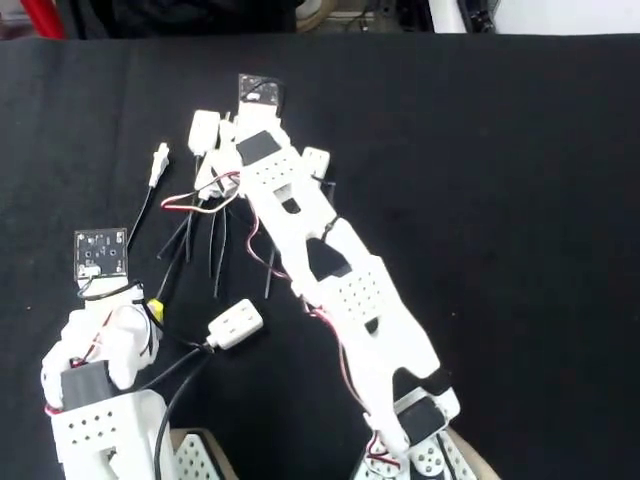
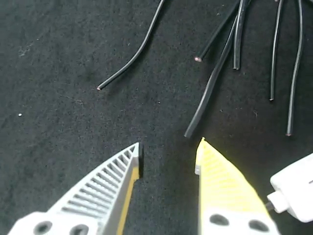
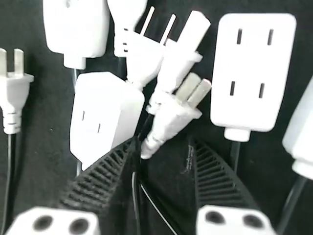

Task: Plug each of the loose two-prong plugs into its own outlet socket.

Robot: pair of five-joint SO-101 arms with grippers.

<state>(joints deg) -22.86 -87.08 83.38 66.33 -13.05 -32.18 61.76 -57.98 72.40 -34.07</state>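
My right gripper [image 3: 164, 147] is open, its black fingers [image 3: 107, 171] on either side of the cord end of a white two-prong plug [image 3: 171, 120] without closing on it. Around that plug lie two more plugs [image 3: 142, 49] [image 3: 183, 49], a small two-slot outlet [image 3: 100, 117], a four-slot outlet [image 3: 253, 73] and another white block [image 3: 76, 27]. One plug [image 3: 12, 93] [image 1: 158, 163] lies apart to the side. In the high view my right arm [image 1: 290, 200] stretches over this cluster. My left gripper [image 2: 168, 156] is open and empty above the black cloth, a white outlet [image 2: 293, 191] [image 1: 235, 323] beside it.
Several cut black cable ends [image 2: 215, 83] [image 1: 215, 245] fan across the black cloth [image 1: 500, 200] between the two arms. My left arm [image 1: 100, 350] sits at the near left. The table's right half holds nothing but cloth.
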